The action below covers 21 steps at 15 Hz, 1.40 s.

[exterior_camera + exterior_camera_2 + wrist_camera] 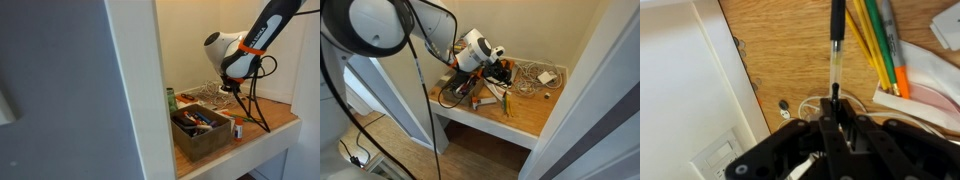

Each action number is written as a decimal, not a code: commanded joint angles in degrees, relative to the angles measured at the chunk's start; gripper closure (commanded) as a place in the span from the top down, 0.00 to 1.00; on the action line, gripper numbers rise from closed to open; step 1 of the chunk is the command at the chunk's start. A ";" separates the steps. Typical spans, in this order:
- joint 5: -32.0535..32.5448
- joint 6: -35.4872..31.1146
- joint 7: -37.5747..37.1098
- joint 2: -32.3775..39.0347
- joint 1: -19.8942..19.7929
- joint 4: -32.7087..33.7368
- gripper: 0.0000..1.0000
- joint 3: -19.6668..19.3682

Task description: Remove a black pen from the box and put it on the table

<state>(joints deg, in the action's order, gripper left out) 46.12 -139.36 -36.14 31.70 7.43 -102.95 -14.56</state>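
My gripper [835, 108] is shut on a pen [836, 50] with a clear barrel and black ends; the pen points away from me over the wooden table [790, 50]. In both exterior views the gripper [228, 88] [500, 68] hangs above the table [270, 125] [525, 110], behind and to the side of the dark open-top box [200, 128] [460, 90]. The box holds several pens. The held pen is too small to make out in the exterior views.
Yellow, green and orange pens [880, 40] lie on white paper at the upper right in the wrist view. A small white adapter and cables lie at the back. My arm's black cable hangs beside the box. White walls enclose the alcove.
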 commanded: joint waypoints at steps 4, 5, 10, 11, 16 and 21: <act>5.05 -5.85 -0.20 7.00 -2.95 3.49 0.03 -1.47; 5.83 -6.72 -0.58 8.45 -3.06 4.47 0.03 -2.04; 7.60 -9.47 -0.66 13.48 -3.83 7.50 0.03 -3.87; 7.47 -9.80 -0.46 14.49 -3.96 8.08 0.03 -4.05; 6.62 -10.65 0.00 17.52 -3.86 9.48 0.34 -4.63; 4.88 -9.40 2.49 16.07 -4.05 8.12 0.66 -3.23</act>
<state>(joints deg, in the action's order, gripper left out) 51.80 -148.87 -35.66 48.55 3.87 -94.91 -18.80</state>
